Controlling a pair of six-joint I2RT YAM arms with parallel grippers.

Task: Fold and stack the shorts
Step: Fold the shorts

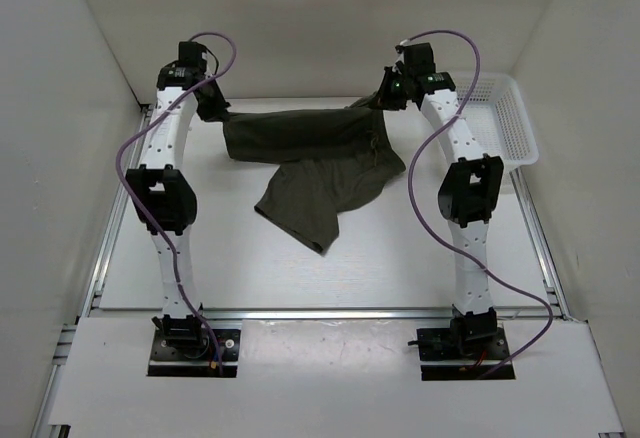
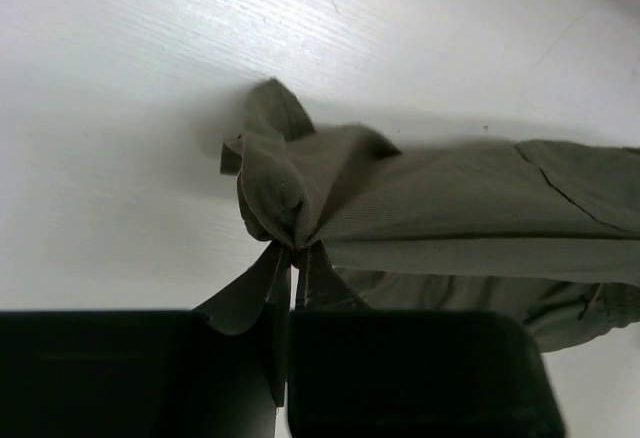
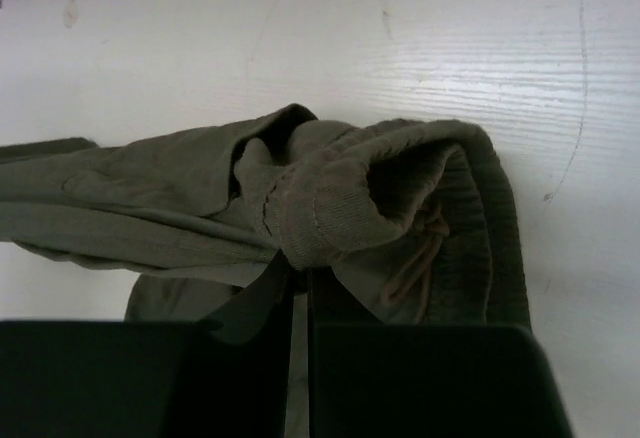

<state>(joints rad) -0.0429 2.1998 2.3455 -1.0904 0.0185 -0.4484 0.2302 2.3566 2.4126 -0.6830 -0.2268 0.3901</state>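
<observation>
The shorts (image 1: 320, 163) lie toward the far side of the tabletop (image 1: 400, 258), pulled out in a band between the two arms. The left claw (image 2: 292, 268) is closed tight on a bunched corner of the olive fabric, with cloth squeezed out in a small tuft above its black fingers. The right claw (image 3: 298, 278) is likewise pinched shut, gripping the ribbed waistband (image 3: 340, 198) where the pale drawstring (image 3: 415, 268) hangs in a loop.

Holding opposite ends this way likely serves to tension the far edge, so wrinkles pull flat and the garment can be laid or folded squarely. One leg is not under that tension: it slumps at an angle toward the near side, resting on the tabletop with its hem pointing at the arm bases.

The gripped edge is lifted well clear of the surface (the wrist views show a soft shadow under it).

The white mesh basket (image 1: 505, 118) sits at the far right, just beyond the right arm and apart from the shorts. In my judgement the fold has hardly begun, since that loose leg needs aligning first.
</observation>
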